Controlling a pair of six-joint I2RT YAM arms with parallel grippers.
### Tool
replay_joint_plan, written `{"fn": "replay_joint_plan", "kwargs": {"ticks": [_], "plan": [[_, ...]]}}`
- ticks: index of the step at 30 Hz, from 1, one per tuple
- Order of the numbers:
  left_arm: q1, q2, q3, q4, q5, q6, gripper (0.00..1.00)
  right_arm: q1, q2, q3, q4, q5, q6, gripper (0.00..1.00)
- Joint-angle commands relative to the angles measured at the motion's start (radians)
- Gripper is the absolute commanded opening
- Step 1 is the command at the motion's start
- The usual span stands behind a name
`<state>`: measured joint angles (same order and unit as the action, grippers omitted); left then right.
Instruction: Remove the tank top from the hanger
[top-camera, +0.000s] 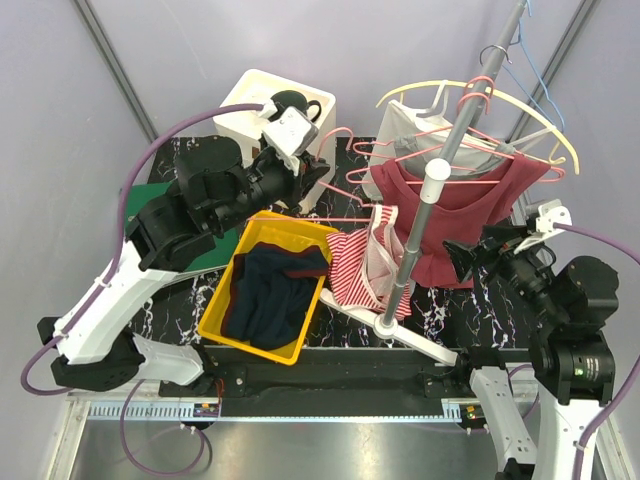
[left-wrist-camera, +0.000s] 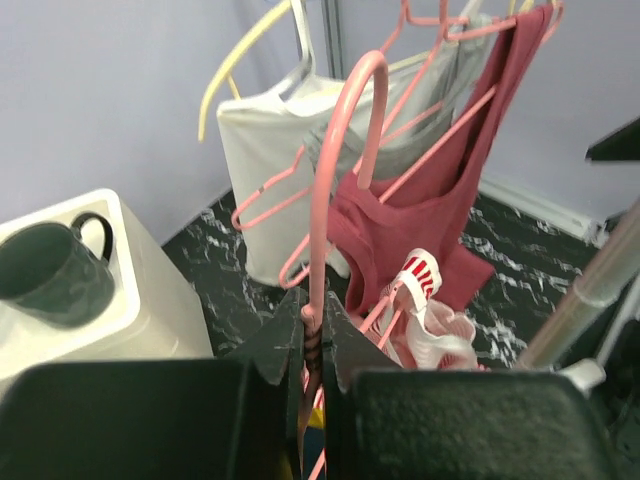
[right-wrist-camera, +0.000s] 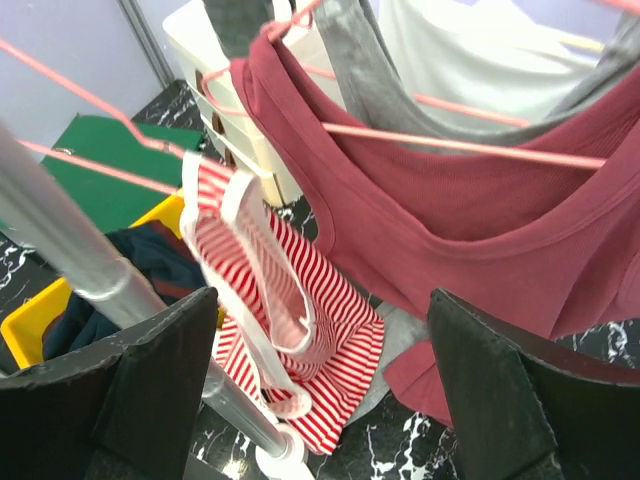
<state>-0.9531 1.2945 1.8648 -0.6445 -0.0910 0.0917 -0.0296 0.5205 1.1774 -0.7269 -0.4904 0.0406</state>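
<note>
Red-and-white striped tank top (top-camera: 365, 265): bunched, dangling from pink wire-thin hanger (left-wrist-camera: 335, 150), three o'clock of yellow plastic bin (top-camera: 245, 345). Left gripper (left-wrist-camera: 312, 340) pinches hanger; right gripper (right-wrist-camera: 320, 300) wide.

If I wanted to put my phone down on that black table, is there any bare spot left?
Little. Bare marbled table shows between the rack's foot and the right arm, and a sliver between the yellow bin and the left arm. The middle is crowded: bin, striped tank top on its hanger, hanging maroon top.

Left fingers (left-wrist-camera: 285, 345) clamped together; right fingers (right-wrist-camera: 150, 375) spread wide.
</note>
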Motion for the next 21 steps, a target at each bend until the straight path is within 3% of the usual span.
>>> {"fn": "replay_joint_plan", "kwargs": {"ticks": [1,5,12,16,21], "plan": [[0.005,0.055,0.148,-0.237,0.031,0.003,0.0,0.005,-0.01,0.07,-0.008,0.01,-0.021,0.92],[0.011,0.077,0.18,-0.392,0.028,0.043,0.0,0.005,-0.001,0.073,-0.006,-0.034,-0.022,0.89],[0.023,0.012,0.178,-0.414,0.071,0.106,0.0,0.005,0.003,0.082,-0.005,-0.082,-0.019,0.89],[0.042,0.008,0.215,-0.394,-0.001,0.04,0.0,0.003,0.003,0.103,0.01,-0.143,0.016,0.9],[0.053,-0.076,0.234,-0.305,-0.067,-0.145,0.0,0.004,0.015,0.174,0.014,-0.208,0.119,0.93]]}}
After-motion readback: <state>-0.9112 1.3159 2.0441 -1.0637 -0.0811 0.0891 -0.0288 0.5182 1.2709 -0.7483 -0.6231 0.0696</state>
